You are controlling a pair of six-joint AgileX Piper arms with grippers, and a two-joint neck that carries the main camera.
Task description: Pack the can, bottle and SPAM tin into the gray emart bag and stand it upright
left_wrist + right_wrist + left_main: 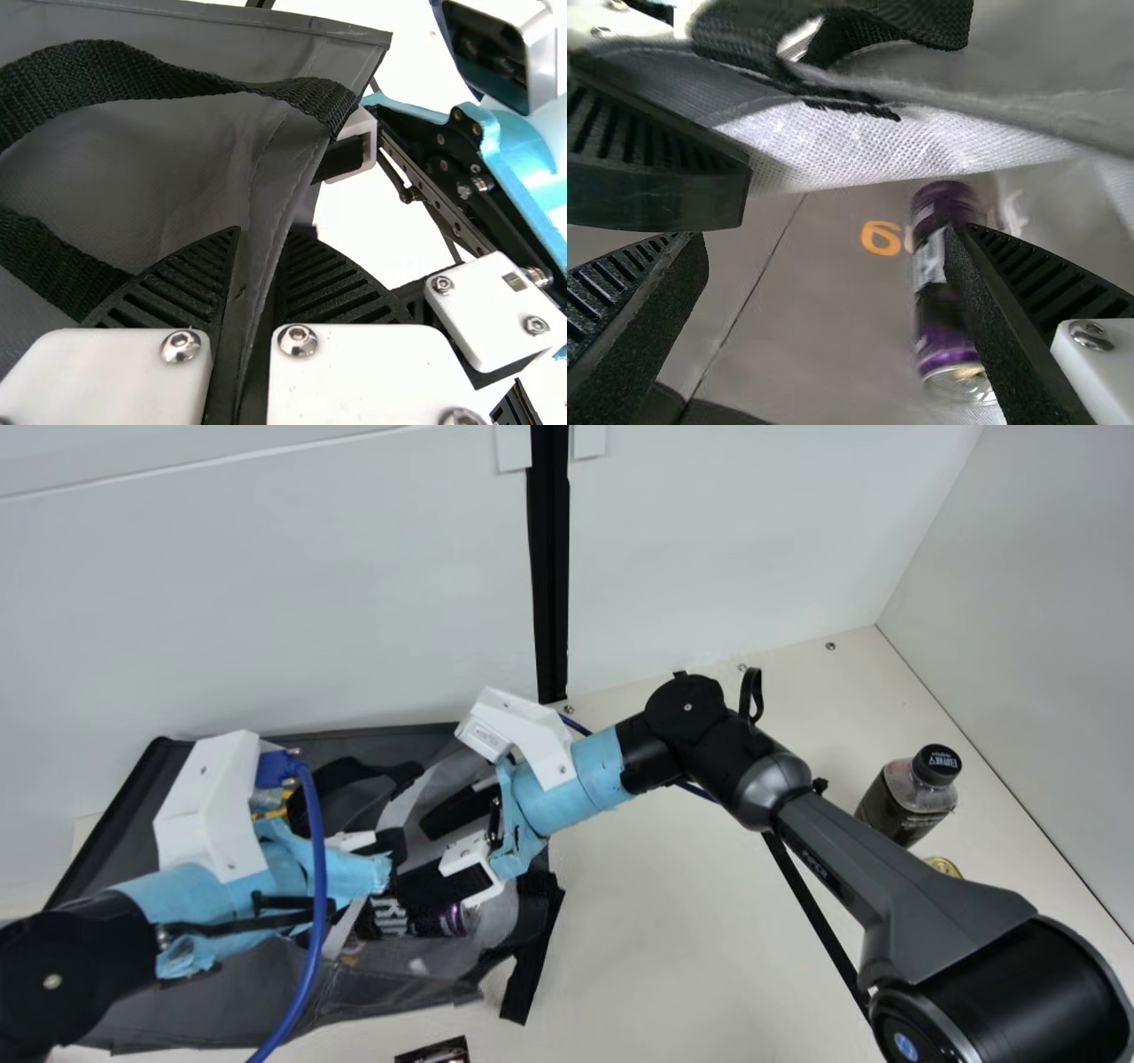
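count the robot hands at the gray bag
2: the left hand, shut on an edge of the gray bag, and the right hand, open close to the purple can

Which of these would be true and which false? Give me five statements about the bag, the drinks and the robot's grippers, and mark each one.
1. The left gripper pinches the fabric of the gray bag. True.
2. The bottle is already inside the bag. False: it stands outside it, on the table.
3. The purple can lies on its side. True.
4. The right gripper is clamped on the can. False: its fingers are spread apart.
5. The bottle has a black cap on. True.
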